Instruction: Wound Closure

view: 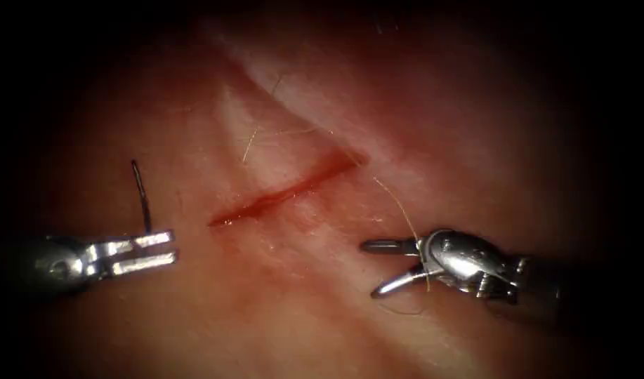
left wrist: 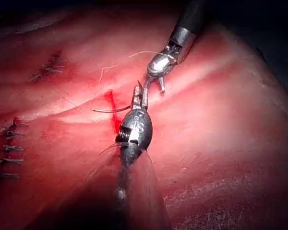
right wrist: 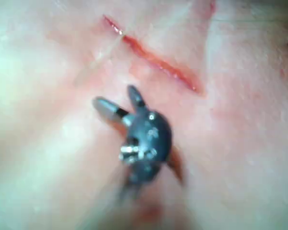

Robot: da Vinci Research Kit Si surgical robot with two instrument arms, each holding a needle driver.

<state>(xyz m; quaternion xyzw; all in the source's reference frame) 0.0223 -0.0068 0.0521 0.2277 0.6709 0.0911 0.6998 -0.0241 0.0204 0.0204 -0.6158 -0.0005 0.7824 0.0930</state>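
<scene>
While the needle point(view: 140, 196) sits clear of the tissue point(view: 476, 126), left of the cut point(view: 286, 191), the left pincer point(view: 156, 251) is clamped on its lower end. The right pincer point(view: 378, 268) gapes, holding nothing, thread point(view: 399, 207) draped across it. Looks like setup for a bite; nothing's blocking the cut. Old stitches point(left wrist: 9, 148) sit well off.

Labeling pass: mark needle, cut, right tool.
needle point(view: 142, 196), endoscope view, mid-shaft above the left tool's jaws.
cut point(view: 283, 193), endoscope view, middle of the red line.
right tool point(view: 371, 268), endoscope view, between its open jaw tips.
</scene>
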